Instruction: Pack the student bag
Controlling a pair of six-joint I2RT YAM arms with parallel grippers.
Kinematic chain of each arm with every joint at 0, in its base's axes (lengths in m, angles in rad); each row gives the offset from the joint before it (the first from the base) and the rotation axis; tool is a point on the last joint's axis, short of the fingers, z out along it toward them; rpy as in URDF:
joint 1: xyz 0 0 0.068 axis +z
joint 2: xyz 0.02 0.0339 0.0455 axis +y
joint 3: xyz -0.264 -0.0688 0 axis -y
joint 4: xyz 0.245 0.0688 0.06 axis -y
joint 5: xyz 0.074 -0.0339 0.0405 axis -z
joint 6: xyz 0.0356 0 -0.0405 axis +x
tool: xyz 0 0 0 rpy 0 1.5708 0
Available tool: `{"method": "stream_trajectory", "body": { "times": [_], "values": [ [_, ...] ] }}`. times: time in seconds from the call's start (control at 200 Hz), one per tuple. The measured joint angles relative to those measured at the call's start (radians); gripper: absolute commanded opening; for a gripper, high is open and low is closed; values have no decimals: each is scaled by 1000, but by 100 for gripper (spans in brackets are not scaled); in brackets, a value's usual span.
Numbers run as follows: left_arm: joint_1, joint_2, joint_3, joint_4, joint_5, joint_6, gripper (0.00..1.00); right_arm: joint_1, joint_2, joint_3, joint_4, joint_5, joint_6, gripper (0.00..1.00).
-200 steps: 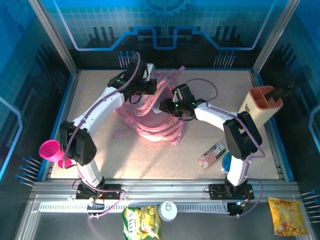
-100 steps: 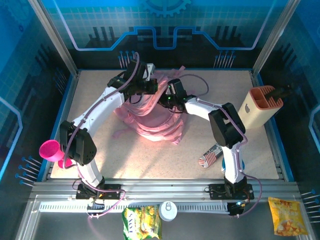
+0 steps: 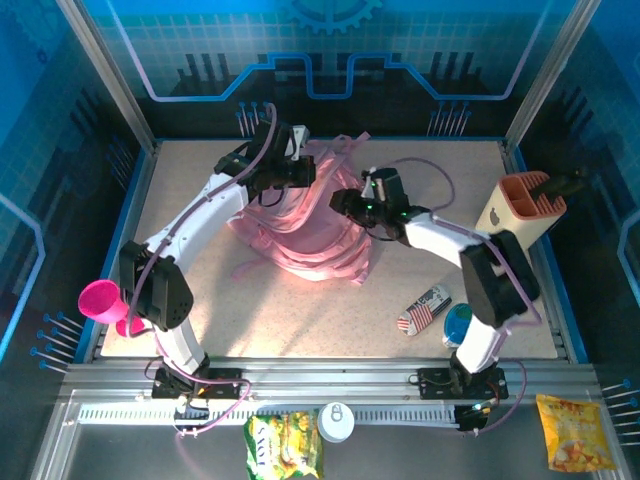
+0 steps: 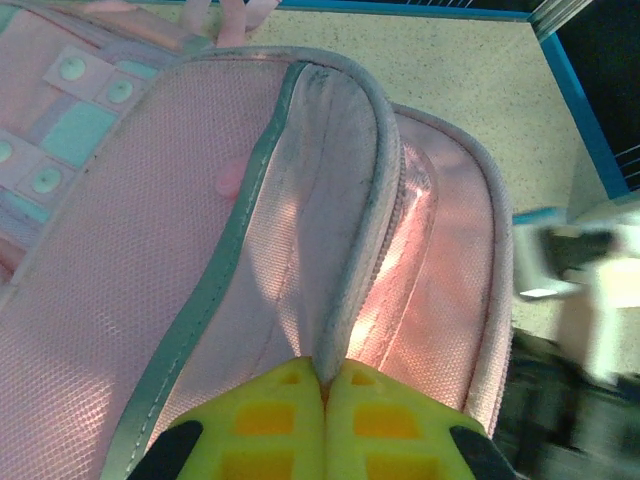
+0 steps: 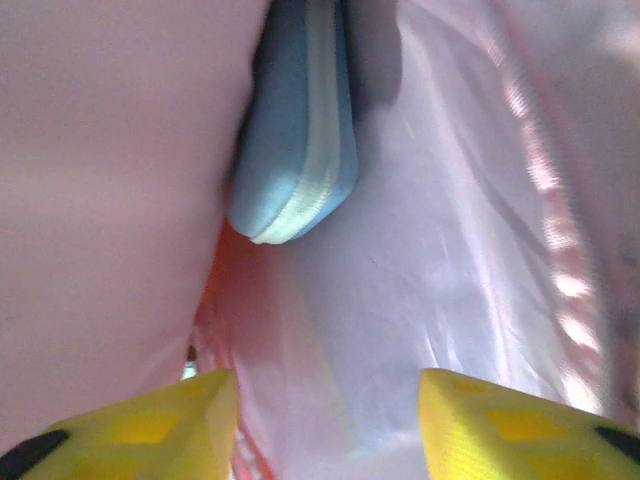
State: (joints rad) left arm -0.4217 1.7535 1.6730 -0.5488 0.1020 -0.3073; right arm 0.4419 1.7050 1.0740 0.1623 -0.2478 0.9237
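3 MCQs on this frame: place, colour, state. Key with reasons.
1. The pen holder stands: A) far right of the table B) near left corner C) between arm bases
2. The cup at the left edge is: A) green B) pink C) white
3. The left end effector is: A) open above the table B) shut on the student bag's rim C) holding the cup
Key: 1 A, far right in the top view; 2 B, bright pink; 3 B, fingers pinch the rim fabric.

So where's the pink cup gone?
In the top view, the pink cup is at the left edge of the table, close beside the left arm at its black elbow.
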Motion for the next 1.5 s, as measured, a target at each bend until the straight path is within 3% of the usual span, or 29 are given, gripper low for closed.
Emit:
{"method": "stream_trajectory", "body": {
  "times": [0.05, 0.235, 0.465, 0.59, 0.996, 1.221, 1.501],
  "values": [
    [0, 10, 0, 5, 14, -6, 1, -11, -75, -34, -21, 29, -16, 64],
    [-10, 67, 0, 32, 79, -29, 50, -38, -266, -122, -121, 138, -62, 75],
    [7, 57, -56, 76, 72, -91, 66, -71, -332, -158, -220, 209, -106, 84],
    [58, -7, -190, 97, 51, -143, 68, -72, -340, -158, -231, 214, -126, 91],
    [324, -255, -677, 244, 47, -411, 57, -69, -312, -135, -230, 191, -131, 90],
    [386, -252, -812, 402, 144, -534, 47, -52, -282, -119, -230, 180, -120, 89],
    [400, -159, -819, 572, 222, -611, 38, -49, -273, -116, -229, 161, -112, 86]
  ]
}}
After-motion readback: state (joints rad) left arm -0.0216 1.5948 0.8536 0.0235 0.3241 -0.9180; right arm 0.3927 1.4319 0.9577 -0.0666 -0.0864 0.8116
